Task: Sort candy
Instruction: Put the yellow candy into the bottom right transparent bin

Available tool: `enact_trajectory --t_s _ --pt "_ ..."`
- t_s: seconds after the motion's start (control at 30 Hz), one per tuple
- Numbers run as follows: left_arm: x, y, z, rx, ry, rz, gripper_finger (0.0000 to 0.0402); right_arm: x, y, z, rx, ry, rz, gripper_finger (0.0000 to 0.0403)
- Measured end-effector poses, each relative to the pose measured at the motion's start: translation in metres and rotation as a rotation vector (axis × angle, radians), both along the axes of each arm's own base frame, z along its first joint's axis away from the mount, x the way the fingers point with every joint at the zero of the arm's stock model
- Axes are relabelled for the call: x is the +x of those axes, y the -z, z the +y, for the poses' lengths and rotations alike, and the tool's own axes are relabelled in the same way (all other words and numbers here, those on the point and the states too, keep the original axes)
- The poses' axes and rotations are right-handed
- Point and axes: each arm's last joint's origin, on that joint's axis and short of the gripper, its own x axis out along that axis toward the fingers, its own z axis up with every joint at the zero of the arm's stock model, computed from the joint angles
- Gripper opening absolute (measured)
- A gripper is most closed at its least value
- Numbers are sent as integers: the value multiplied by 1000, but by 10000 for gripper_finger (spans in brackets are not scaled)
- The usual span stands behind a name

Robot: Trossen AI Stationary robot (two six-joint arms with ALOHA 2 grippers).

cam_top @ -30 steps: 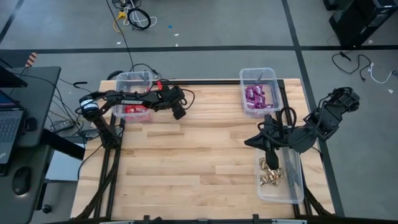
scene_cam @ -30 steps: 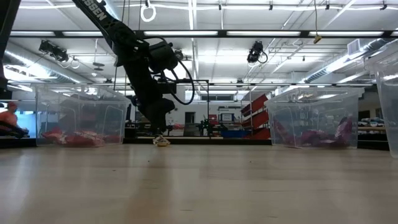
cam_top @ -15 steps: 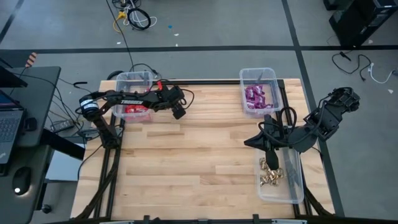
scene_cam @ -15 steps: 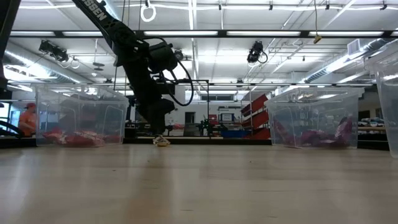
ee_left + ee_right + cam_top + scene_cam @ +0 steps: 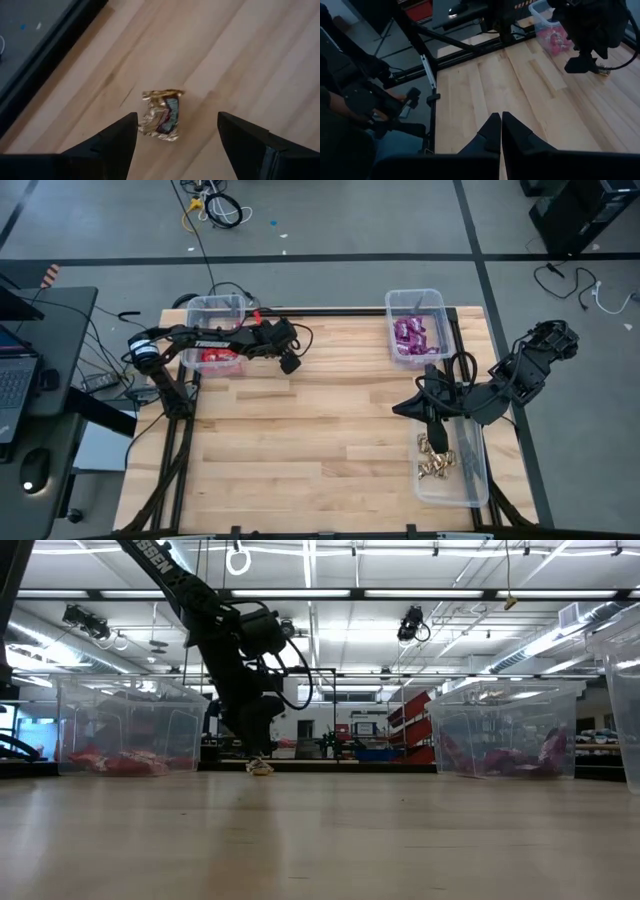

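One gold foil-wrapped candy [image 5: 161, 115] lies flat on the wooden table [image 5: 330, 440], near its far left. My left gripper [image 5: 176, 120] hangs open just above it, slanting down, one finger on each side and touching nothing. The low view shows the candy [image 5: 259, 768] under that gripper [image 5: 255, 745]. Red candy [image 5: 213, 356] lies in the far left bin, purple candy [image 5: 410, 336] in the far right bin and gold candy [image 5: 435, 456] in the near right bin. My right gripper [image 5: 433, 428] is shut and empty, raised over the gold bin's far end.
Three clear bins stand on the table: far left [image 5: 215, 308], far right [image 5: 418, 298], near right [image 5: 470, 480]. The middle and near-left boards are bare wood. A person [image 5: 350, 100] sits beyond the table's near edge, and a desk with a laptop [image 5: 15, 380] is beyond the left edge.
My left gripper has rolled a little at the wrist while staying in place over the gold candy. The candy has not moved.
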Motion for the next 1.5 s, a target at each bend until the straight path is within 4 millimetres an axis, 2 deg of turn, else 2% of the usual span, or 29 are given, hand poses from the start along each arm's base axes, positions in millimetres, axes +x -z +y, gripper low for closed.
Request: enact_trajectory --t_s 0.37,0.67,0.8,1.1,1.5 --pt "6 39 7 -52 -29 88 278 2 -1 2 11 -2 -16 5" --pt "7 42 7 -61 -32 88 270 13 7 9 -9 -5 21 6" --pt "6 43 7 -68 -30 90 239 16 9 12 12 -12 30 3" --pt "7 44 6 -86 -40 77 140 18 10 13 44 -2 35 4" --pt "8 43 6 -78 -15 74 37 18 10 14 43 -5 35 4"
